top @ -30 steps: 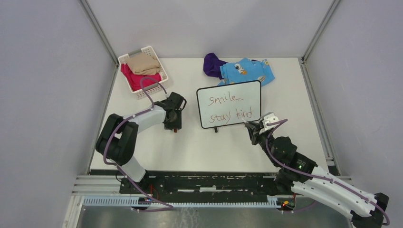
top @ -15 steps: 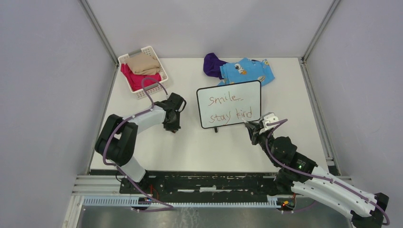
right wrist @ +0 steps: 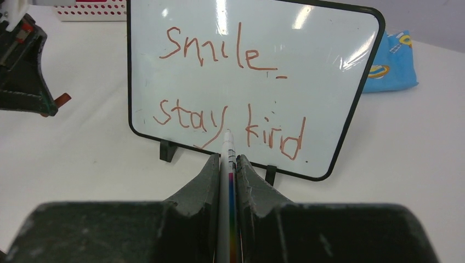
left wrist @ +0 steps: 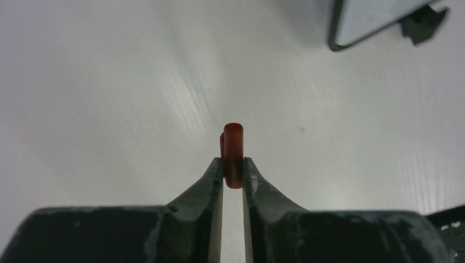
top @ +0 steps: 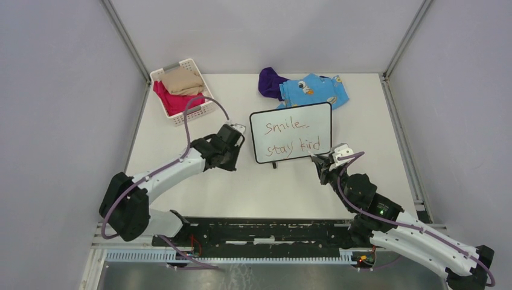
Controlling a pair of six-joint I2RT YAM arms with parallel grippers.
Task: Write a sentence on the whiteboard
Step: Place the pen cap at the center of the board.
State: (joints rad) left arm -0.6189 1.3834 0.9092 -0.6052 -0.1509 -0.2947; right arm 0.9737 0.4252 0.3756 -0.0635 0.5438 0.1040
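**Both grippers clamped, arms angled in toward ctr**

My left arm (top: 175, 172) runs from lower left up toward frame ctr. My left gripper (left wrist: 233, 167) pinches a small red cap (left wrist: 233, 148), jaws nearly together. My right arm (top: 410, 232) reaches from lower right toward ctr. My right gripper (right wrist: 228, 164) is clamped on a marker (right wrist: 227, 145), tip fwd.

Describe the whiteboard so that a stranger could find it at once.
On the white table, look at the middle. The whiteboard stands there on black feet. Unlike the slatted basket and the clothes farther back, it has a thin black frame and reddish handwriting.
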